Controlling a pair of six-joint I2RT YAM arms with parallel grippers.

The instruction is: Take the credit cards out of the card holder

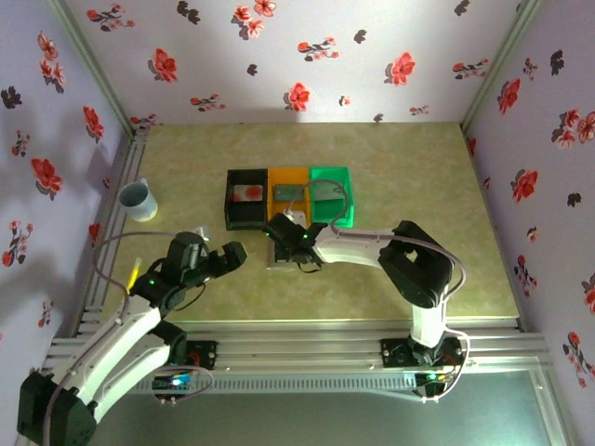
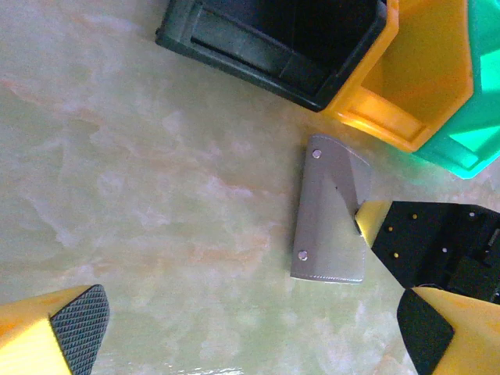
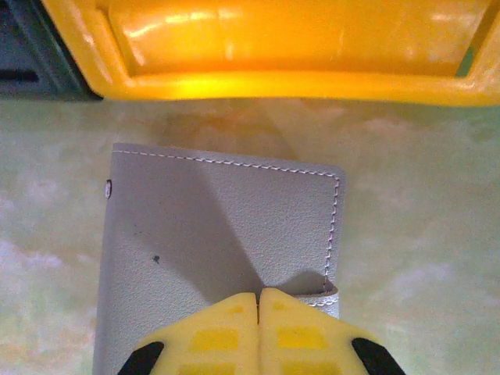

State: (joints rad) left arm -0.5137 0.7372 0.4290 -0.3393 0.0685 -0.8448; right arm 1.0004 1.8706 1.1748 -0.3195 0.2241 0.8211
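The card holder (image 3: 226, 226) is a flat grey-blue wallet with white stitching, lying on the table just in front of the orange bin. My right gripper (image 3: 258, 297) is shut, its yellow fingertips pressed together on the holder's near part beside a stitched pocket edge. Nothing shows between them. In the left wrist view the holder (image 2: 328, 211) lies with the right gripper's yellow tip (image 2: 367, 223) on its side. My left gripper (image 2: 251, 328) is open and hangs over bare table to the holder's left. The bins hold credit cards: white with red (image 1: 247, 192), grey-green (image 1: 288, 191) and silvery grey (image 1: 327, 192).
Three bins stand in a row behind the holder: black (image 1: 234, 212), orange (image 1: 289, 177) and green (image 1: 332, 174). A pale blue cup (image 1: 138, 200) stands at the far left. Flowered walls close off the table on three sides.
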